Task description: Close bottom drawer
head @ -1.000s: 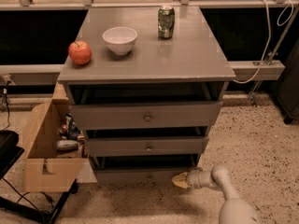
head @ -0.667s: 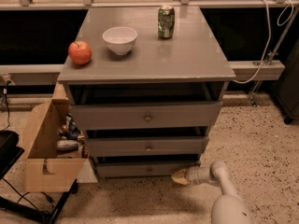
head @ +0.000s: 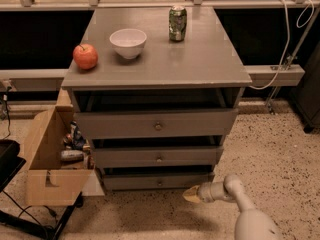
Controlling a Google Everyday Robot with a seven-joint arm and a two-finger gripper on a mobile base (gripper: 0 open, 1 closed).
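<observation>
The grey cabinet (head: pixel 160 59) has three drawer fronts. The bottom drawer (head: pixel 158 182) is the lowest and smallest front, with a small round knob (head: pixel 160 182); a dark gap shows above it. My gripper (head: pixel 191 195) is on the end of the white arm, low by the floor, just below the right end of the bottom drawer front. Its yellowish tip points left towards the drawer.
On top of the cabinet stand a red apple (head: pixel 85 56), a white bowl (head: pixel 128 42) and a green can (head: pixel 177 23). An open cardboard box (head: pixel 47 164) with several items stands left of the cabinet. A dark object (head: pixel 7 156) is at far left. Speckled floor lies to the right.
My gripper has stayed in about the same place below the bottom drawer front. The bottom drawer now sticks out less than before.
</observation>
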